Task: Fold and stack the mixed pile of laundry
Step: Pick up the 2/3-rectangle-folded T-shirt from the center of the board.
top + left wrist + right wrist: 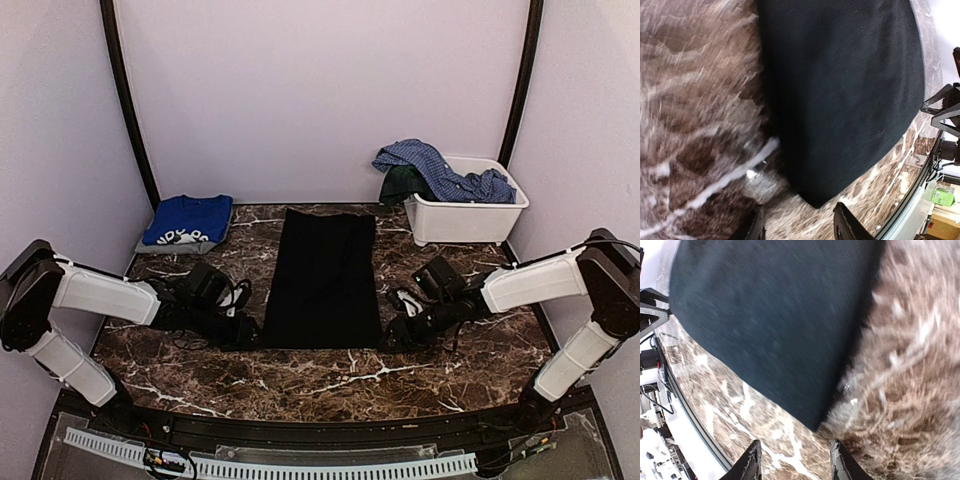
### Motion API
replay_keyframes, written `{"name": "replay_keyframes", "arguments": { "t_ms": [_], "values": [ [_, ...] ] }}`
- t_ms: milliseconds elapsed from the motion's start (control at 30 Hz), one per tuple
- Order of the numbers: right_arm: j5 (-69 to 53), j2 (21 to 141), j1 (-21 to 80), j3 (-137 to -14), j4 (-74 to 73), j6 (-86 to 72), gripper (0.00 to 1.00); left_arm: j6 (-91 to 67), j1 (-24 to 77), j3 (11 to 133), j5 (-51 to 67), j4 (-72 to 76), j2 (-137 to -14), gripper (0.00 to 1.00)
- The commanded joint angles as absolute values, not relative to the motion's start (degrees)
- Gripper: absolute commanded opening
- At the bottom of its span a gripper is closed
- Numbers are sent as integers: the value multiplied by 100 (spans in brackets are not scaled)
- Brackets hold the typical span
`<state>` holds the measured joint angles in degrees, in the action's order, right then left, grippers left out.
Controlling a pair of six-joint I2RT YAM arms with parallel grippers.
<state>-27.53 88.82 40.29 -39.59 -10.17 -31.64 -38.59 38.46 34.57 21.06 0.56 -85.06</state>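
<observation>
**Black cloth laid flat, a pincer at each near corner**

Black garment (pixel 322 275) lies mid-tabletop (pixel 330 390) as a long, narrow rectangle. It runs from near the back wall towards the arms, smooth and matte, with barely a wrinkle. Its near end is slightly the wider.

The left pincer (pixel 797 222) sits low by the near-left corner and the right pincer (pixel 794 457) by the near-right corner. Each has its fingers apart with only marble between them. The corner of the cloth lies just ahead of each, untouched.

To my eye the step in hand is taking those two corners to fold the near end over towards the far one. To do it well:

- Each pincer should slide a finger under its corner and catch every layer, not just the top one.
- Both should close at the same time.
- The lift should be low and even, with the hem kept taut between the arms.
- If one side leads, the fold will come out skewed.

The cloth looks thin and limp, so it may drag on the stone.

Elsewhere, a royal-blue tee (pixel 188 220) lies folded at the far left. A blue checked shirt (pixel 440 170) and a dark green piece (pixel 400 185) spill over the white bin (pixel 465 222) at the far right.
</observation>
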Motion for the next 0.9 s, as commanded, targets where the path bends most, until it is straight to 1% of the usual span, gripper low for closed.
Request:
{"name": "replay_keyframes", "arguments": {
  "t_ms": [0, 167, 367, 433, 500, 533, 567, 600, 633, 667, 700, 800, 867],
  "values": [
    [-2620, 8742, 4078, -3781, -517, -3473, 44, -4157, 3856, 3249, 2189, 414, -8292, 46],
    [-2745, 9114, 4078, -3697, -143, -3541, 43, -3965, 3867, 3327, 2487, 479, -8521, 45],
    [-2924, 9337, 4082, -3577, 296, -3725, 35, -4022, 3906, 3254, 2732, 880, -8930, 39],
    [-2941, 9353, 4082, -3560, 359, -3758, 28, -4050, 3908, 3226, 2727, 991, -8979, 36],
    [-2991, 9349, 4093, -3547, 369, -3778, 19, -4070, 3904, 3205, 2722, 1072, -9012, 28],
    [-3007, 9330, 4106, -3528, 365, -3798, 14, -4092, 3909, 3198, 2739, 1118, -9015, 21],
    [-3026, 9305, 4119, -3506, 361, -3812, 9, -4098, 3915, 3175, 2754, 1139, -8997, 18],
    [-3038, 9261, 4129, -3475, 356, -3837, 4, -4103, 3934, 3156, 2793, 1183, -8981, 11],
    [-3041, 9202, 4141, -3438, 329, -3865, 0, -4117, 3949, 3131, 2799, 1189, -8921, 8],
    [-3018, 9124, 4166, -3393, 284, -3897, 0, -4120, 3993, 3117, 2805, 1145, -8877, 2],
    [-2972, 9003, 4203, -3329, 186, -3953, 0, -4128, 4022, 3082, 2800, 1029, -8778, 1],
    [-2795, 8551, 4320, -3078, -272, -4109, 0, -4273, 4255, 2889, 2760, 751, -8426, 0],
    [-2765, 8143, 4427, -2788, -421, -4313, 0, -4490, 4486, 2544, 2718, 641, -7932, 0]
  ]
}}
